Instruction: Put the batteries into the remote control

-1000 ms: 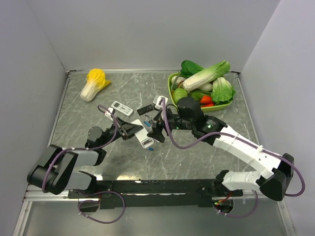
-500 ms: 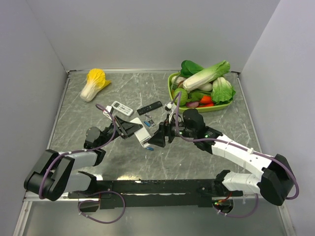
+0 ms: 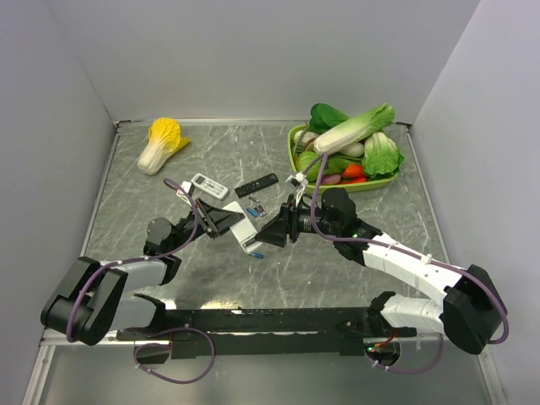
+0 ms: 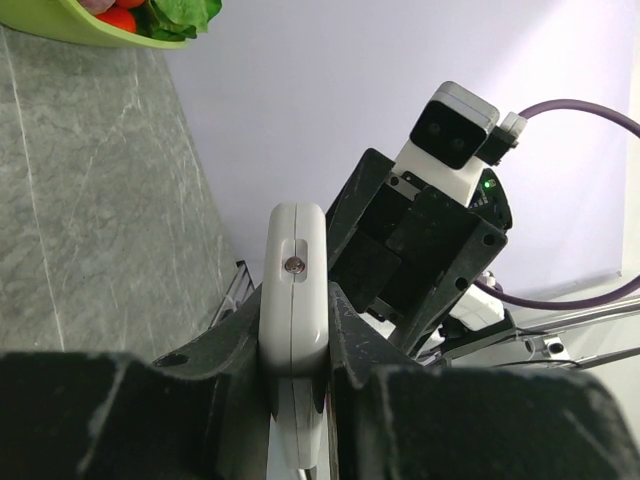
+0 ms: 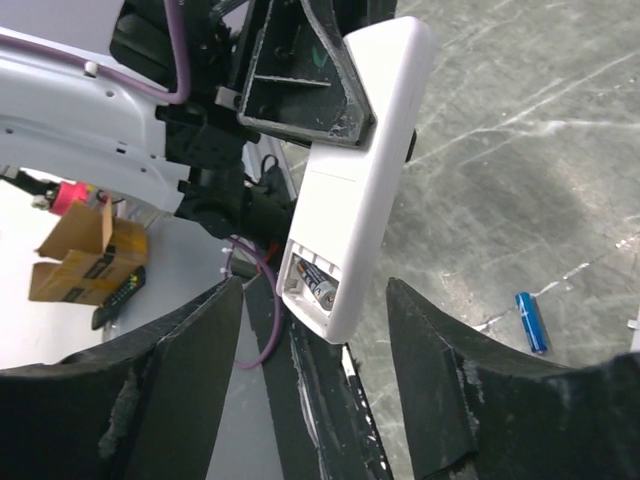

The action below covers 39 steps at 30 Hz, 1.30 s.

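Observation:
My left gripper (image 3: 223,221) is shut on the remote control (image 3: 244,233), clamping its front and back faces and holding it tilted above the table. In the right wrist view the remote's plain white back (image 5: 370,170) faces me. Its battery bay is open at the lower end, with one battery (image 5: 322,292) seated inside. My right gripper (image 5: 315,390) is open, its fingers either side of that end without touching it. A blue battery (image 5: 531,322) lies on the table just below the remote (image 3: 256,253). More batteries (image 3: 256,207) lie behind it.
A small white remote (image 3: 208,186) and a slim black remote (image 3: 256,185) lie behind the grippers. A green basket (image 3: 294,157) of vegetables stands at the back right, a yellow cabbage (image 3: 162,143) at the back left. Grey walls enclose the table.
My right arm has dropped lower, bringing its fingers round the remote's open end while the jaws narrowed. The left gripper and remote have stayed put.

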{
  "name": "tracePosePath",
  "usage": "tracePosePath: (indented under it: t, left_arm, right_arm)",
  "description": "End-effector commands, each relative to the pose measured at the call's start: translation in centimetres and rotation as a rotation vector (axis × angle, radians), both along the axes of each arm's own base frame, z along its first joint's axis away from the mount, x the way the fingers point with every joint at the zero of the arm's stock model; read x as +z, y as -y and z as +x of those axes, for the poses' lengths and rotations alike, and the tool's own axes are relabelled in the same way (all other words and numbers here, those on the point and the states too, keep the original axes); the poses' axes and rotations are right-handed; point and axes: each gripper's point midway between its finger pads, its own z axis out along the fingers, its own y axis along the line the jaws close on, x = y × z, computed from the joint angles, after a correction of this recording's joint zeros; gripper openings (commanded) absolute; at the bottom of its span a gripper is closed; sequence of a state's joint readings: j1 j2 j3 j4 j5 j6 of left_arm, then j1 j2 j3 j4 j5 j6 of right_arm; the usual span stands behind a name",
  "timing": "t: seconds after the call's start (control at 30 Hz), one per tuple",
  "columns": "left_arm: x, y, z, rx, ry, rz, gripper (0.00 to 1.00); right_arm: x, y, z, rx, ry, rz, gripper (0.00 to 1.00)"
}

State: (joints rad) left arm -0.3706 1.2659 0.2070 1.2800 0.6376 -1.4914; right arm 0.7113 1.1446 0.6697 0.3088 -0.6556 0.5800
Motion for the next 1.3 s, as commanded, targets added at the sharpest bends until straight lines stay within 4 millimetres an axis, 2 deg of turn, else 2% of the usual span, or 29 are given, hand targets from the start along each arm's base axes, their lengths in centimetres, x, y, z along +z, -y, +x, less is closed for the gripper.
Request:
tracePosePath:
  t: [0.0,0.87,1.0,1.07,1.27]
  left_arm:
    - [8.8,-1.3,-3.3,0.000,0.425,-0.187,0.01]
    - [10.1,-1.7,-3.6,-0.010,0.441,-0.249,0.01]
    - [10.2,-1.6,-3.6,-0.012,0.446,-0.246,0.01]
    - [10.2,-1.6,-3.7,-0.014,0.449,-0.246,0.02]
    - [10.5,-1.7,-3.8,-0.015,0.459,-0.248,0.01]
  right_arm:
    - [1.0,-0.2,0.1,0.023,0.012,0.057,0.63]
    - [0.3,-0.8,0.5,0.062,-0.030,0.054,0.46]
    - [0.4,-0.9,0.5,0.068,-0.028,0.060,0.37]
    - [0.7,-1.0,0.5,0.073,-0.024,0.070,0.30]
    - [1.2,-1.4,0.6,0.092,-0.025,0.088,0.20]
